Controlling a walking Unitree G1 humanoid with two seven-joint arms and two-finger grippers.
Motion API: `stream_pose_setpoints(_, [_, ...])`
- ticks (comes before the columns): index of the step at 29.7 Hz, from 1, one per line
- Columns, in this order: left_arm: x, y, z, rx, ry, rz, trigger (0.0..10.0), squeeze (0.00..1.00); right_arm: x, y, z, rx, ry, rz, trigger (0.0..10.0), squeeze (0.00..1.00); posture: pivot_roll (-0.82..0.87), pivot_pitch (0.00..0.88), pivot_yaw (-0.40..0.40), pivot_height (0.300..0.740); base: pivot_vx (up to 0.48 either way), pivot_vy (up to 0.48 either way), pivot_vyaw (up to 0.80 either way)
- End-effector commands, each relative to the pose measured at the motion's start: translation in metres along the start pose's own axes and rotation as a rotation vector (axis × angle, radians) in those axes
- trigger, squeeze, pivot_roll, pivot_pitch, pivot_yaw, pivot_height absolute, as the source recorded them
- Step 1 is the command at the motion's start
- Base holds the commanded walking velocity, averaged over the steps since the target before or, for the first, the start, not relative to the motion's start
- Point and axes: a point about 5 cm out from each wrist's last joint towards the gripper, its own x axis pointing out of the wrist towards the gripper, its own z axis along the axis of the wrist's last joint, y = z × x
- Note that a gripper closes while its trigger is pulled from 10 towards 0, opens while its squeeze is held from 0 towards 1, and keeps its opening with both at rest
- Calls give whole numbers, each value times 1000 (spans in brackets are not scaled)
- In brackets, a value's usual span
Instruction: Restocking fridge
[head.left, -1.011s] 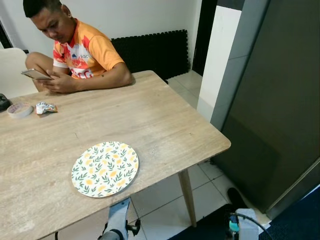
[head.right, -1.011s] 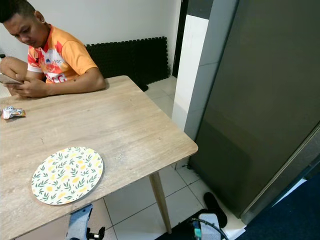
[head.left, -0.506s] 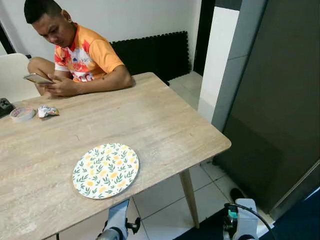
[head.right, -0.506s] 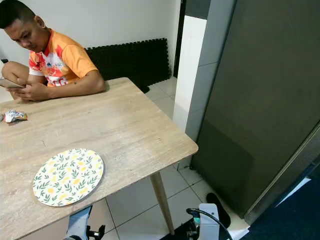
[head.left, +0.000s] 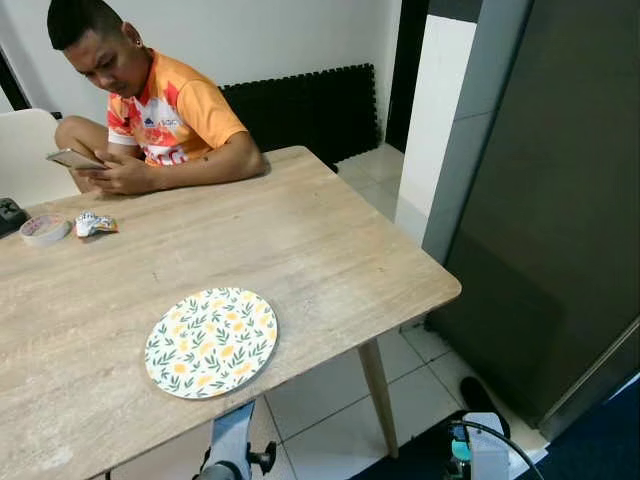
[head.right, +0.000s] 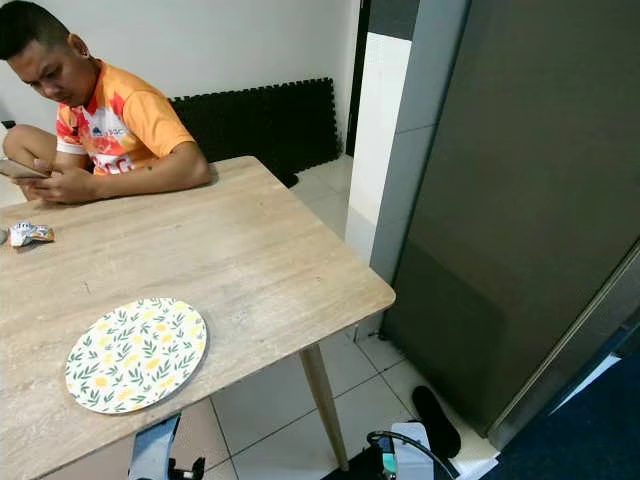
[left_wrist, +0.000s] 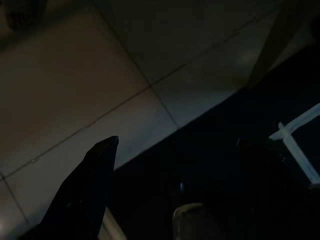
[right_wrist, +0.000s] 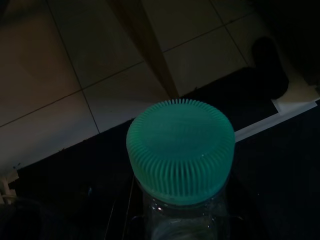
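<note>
The tall dark grey fridge (head.left: 560, 200) stands on the right with its door closed. My right arm (head.left: 478, 455) hangs low beside the table, and its gripper is shut on a clear bottle with a ribbed teal cap (right_wrist: 180, 150), seen from above against the tiled floor. A bit of that teal cap (head.left: 459, 450) peeks out at the bottom edge in the eye views. My left arm (head.left: 228, 450) hangs below the table edge. Its gripper (left_wrist: 175, 150) is open over the dim floor, one black finger (left_wrist: 85, 190) plainly showing.
A wooden table (head.left: 300, 240) carries a flowered plate (head.left: 211, 342), a tape roll (head.left: 45, 229) and a crumpled wrapper (head.left: 92, 223). A person (head.left: 160, 110) sits at its far side with a phone. A black shoe (head.left: 482, 395) lies by the fridge, near the table leg (head.left: 377, 395).
The view has shifted slightly. My right arm with the bottle has sunk a little at the bottom edge. Plate and fridge stay put.
</note>
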Motion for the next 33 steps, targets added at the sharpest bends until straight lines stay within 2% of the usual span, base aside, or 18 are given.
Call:
stream_pose_setpoints(1, [-2, 7, -6, -13, 27, 19, 10000, 0, 0, 2, -4, -14, 20, 9, 10000, 0, 25, 0, -16, 734, 0, 0, 0])
stream_pose_setpoints(7, [-2, 4, -5, -18, 29, 13, 10000, 0, 1, 8, -5, -22, 41, 6, 10000, 0, 27, 0, -26, 734, 0, 0, 0])
stream_pose_setpoints(15, [-1, 2, -3, -19, 14, 9, 10000, 0, 4, 26, -6, -47, 59, 16, 10000, 0, 27, 0, -30, 734, 0, 0, 0])
stream_pose_setpoints(24, [-1, -1, -2, -5, -1, -10, 10000, 0, 3, 18, -6, -47, 57, 12, 10000, 0, 29, 0, -31, 734, 0, 0, 0])
stream_pose_setpoints(33, [1, -4, 2, 15, -10, -31, 10000, 0, 3, 19, -5, -40, 52, 6, 10000, 0, 25, 0, -27, 734, 0, 0, 0])
